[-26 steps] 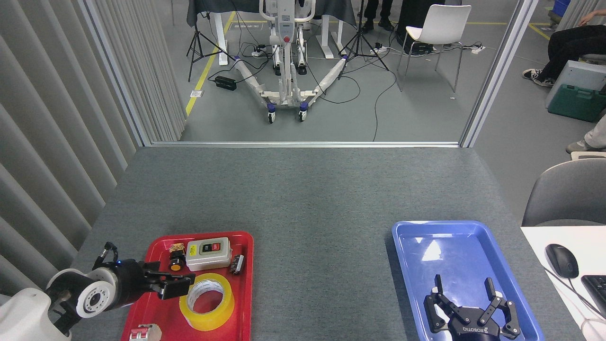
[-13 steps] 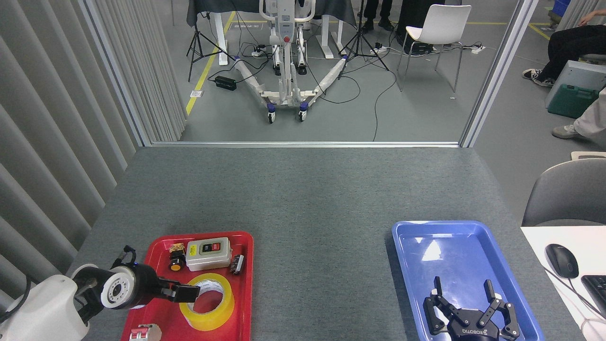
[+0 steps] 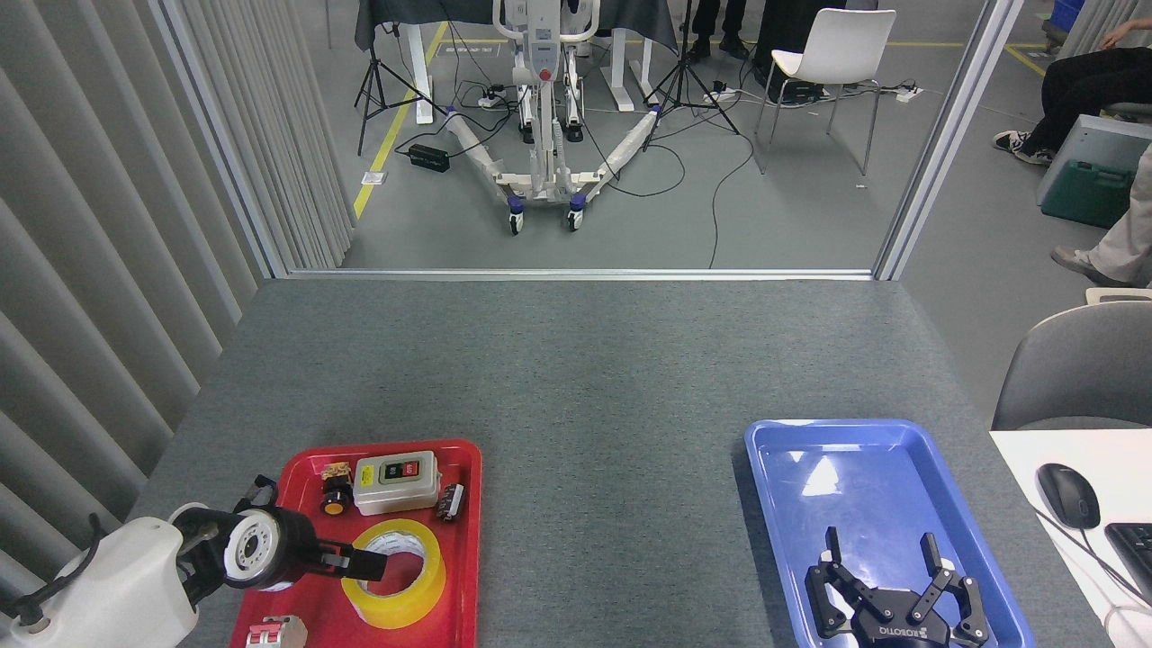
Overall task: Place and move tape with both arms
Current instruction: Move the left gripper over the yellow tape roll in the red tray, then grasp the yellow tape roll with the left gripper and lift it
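Note:
The tape (image 3: 423,585), a yellow roll with a white core, lies flat in the near part of the red tray (image 3: 473,540). My left gripper (image 3: 364,566) comes in from the left and lies low across the roll's left rim, its dark fingers reaching to the core hole. It is seen side-on and dark, so its jaws cannot be read. My right gripper (image 3: 886,567) hovers open over the near end of the blue tray (image 3: 837,468), fingers spread and holding nothing.
In the red tray behind the tape sit a white switch box (image 3: 396,481), a black push button (image 3: 335,499) and a small connector (image 3: 450,501); a red-and-white part (image 3: 274,633) lies at its near corner. A mouse (image 3: 1068,495) and keyboard (image 3: 1134,549) lie at right.
My left arm has moved down, bringing its gripper low over the roll's left rim. The right gripper has barely moved. A person's leg at far right has shifted.

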Robot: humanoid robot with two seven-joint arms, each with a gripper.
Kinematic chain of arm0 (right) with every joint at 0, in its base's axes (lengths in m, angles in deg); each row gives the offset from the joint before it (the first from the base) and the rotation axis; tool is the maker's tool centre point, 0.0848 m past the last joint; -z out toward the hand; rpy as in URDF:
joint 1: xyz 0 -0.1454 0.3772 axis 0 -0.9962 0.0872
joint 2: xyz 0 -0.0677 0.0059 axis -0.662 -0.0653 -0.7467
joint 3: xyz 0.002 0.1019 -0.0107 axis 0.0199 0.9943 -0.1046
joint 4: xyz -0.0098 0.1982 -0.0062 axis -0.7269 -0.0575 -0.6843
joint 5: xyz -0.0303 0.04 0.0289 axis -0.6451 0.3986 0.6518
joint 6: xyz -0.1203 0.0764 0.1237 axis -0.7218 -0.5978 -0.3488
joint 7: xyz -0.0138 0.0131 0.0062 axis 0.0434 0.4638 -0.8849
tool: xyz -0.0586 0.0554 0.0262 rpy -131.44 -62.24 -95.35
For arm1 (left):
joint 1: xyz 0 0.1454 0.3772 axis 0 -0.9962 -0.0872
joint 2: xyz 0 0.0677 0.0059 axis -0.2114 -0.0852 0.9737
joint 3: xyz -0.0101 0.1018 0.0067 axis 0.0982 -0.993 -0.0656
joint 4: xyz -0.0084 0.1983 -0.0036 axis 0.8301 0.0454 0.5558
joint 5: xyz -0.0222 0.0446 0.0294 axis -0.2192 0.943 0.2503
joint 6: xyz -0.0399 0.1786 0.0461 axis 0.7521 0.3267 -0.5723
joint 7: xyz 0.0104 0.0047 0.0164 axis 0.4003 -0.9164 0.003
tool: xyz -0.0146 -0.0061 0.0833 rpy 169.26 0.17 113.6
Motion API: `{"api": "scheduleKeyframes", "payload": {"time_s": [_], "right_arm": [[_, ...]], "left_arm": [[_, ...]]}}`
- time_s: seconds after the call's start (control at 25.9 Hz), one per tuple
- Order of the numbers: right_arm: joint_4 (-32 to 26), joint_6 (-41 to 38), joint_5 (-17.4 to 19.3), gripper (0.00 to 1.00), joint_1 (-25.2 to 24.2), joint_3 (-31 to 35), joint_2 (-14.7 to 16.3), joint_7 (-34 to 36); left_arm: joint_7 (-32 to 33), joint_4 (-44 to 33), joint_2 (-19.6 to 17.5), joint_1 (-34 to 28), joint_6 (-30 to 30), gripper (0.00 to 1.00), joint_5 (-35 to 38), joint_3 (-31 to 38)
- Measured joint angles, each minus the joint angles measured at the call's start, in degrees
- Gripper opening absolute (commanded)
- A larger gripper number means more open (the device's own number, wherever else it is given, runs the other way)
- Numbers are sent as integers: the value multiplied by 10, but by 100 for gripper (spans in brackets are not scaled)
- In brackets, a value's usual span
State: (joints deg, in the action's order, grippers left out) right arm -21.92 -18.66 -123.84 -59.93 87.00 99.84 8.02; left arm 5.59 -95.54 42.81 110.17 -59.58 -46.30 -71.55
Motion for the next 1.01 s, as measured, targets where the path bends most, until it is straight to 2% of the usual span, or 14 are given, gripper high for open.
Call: {"api": "scheduleKeyframes", "payload": {"time_s": [0.19,0.27,0.35,0.73,0.89,1.01], "right_arm": [[0,0,0,100,0,0,-1,2],[0,0,0,100,0,0,-1,3],[0,0,0,100,0,0,0,0],[0,0,0,100,0,0,0,-1],[0,0,0,100,0,0,1,-1],[0,0,-1,100,0,0,1,-1]], "left_arm": [[7,35,20,9,3,93,0,-8],[8,47,25,11,3,84,1,-12],[8,56,29,14,4,79,1,-15],[8,72,40,21,2,74,4,-24],[9,88,60,33,2,73,5,-35],[13,101,70,41,2,67,5,-43]]}}
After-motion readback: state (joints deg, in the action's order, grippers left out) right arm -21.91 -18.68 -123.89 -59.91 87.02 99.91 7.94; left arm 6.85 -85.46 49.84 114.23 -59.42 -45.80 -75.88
